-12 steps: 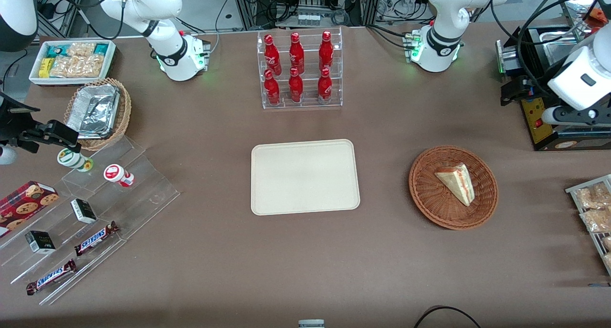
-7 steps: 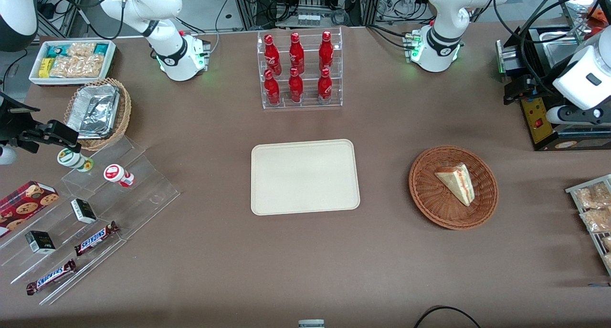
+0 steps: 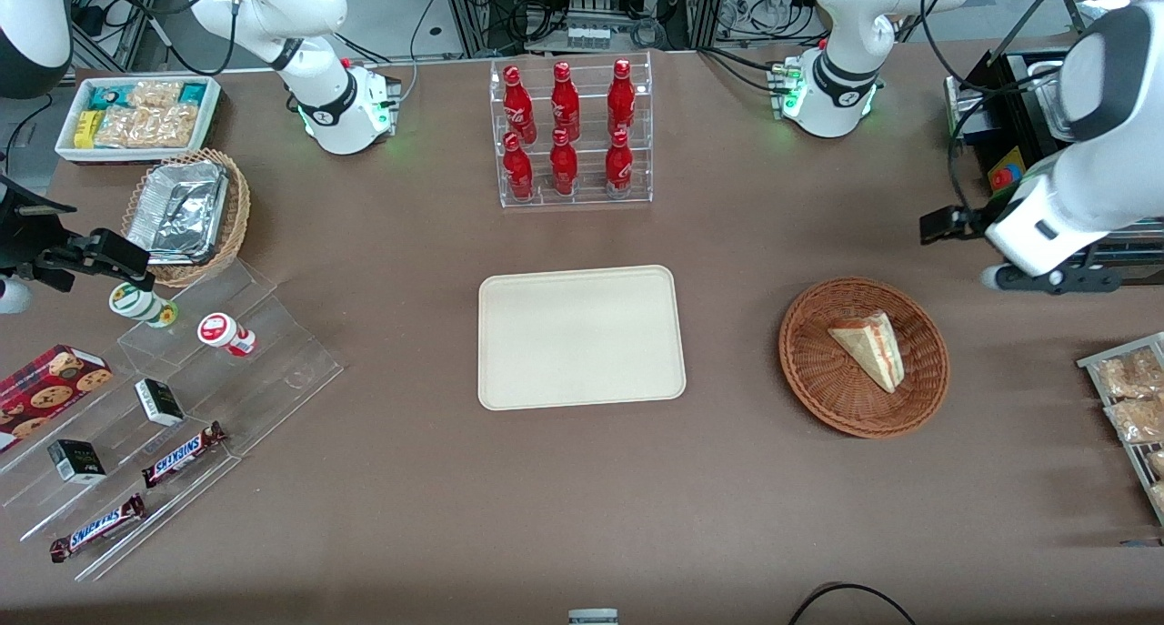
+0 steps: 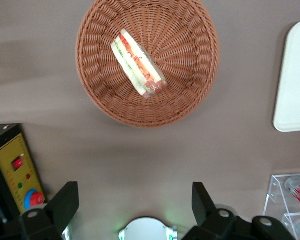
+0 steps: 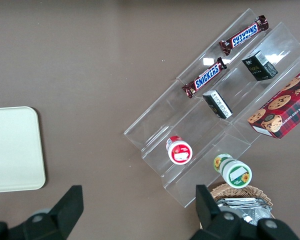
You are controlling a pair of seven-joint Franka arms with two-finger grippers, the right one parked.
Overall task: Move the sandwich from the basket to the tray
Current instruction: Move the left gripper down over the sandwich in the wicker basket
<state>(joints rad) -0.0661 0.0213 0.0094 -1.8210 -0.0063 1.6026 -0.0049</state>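
The sandwich (image 3: 869, 347), a pale wedge with red and green filling along its cut edge, lies in the round reddish-brown basket (image 3: 823, 384). In the left wrist view the sandwich (image 4: 138, 63) rests near the middle of the basket (image 4: 190, 90). My left gripper (image 3: 953, 224) hangs high above the table, beside the basket's rim and farther from the front camera than the sandwich. In the wrist view the gripper (image 4: 135, 205) is open, with only bare table between its fingers (image 4: 65, 202). The beige tray (image 3: 580, 337) sits flat mid-table, apart from the basket, with nothing on it.
A clear rack of red bottles (image 3: 571, 134) stands farther from the front camera than the tray. A black box with coloured buttons (image 4: 17, 172) sits at the working arm's end. Snack packets (image 3: 1132, 398) lie there too. Clear steps with candy bars (image 3: 182, 452) are at the parked arm's end.
The left arm has swung from over the black box toward the basket and nearer the front camera. The sandwich, basket and tray have not moved.
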